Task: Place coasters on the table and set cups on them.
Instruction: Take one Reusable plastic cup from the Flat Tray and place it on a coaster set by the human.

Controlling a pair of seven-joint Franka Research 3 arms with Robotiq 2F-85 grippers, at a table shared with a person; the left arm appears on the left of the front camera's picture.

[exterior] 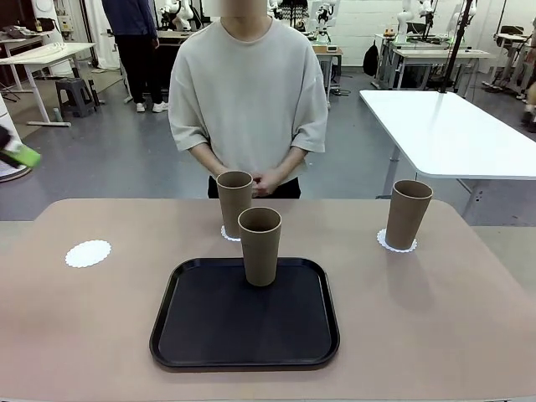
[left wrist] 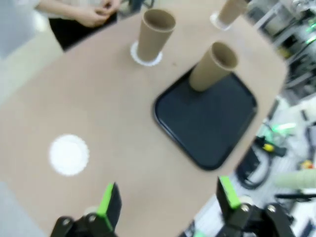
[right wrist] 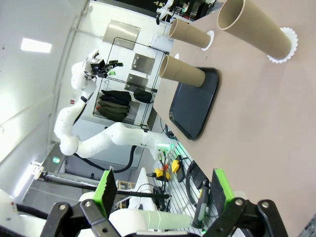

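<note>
While the wide-open left claw point(left wrist: 168, 190) moves well clear of the bare lacy white paper coaster point(exterior: 88, 253), frame left, the last tall tan tumbler point(exterior: 260, 247) stands upright on the black tray point(exterior: 172, 289) at centre, right claw point(right wrist: 163, 177) likewise open.

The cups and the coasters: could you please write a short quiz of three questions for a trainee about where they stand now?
1. True or false: the front cup stands on a coaster.
2. How many coasters carry a cup? A one; B two; C three.
3. Fill in: in the front view, the bare coaster lies to the picture's ____ of the black tray.
Key: 1 false, it stands on the black tray. 2 B, under the middle cup and the right cup. 3 left.
</note>
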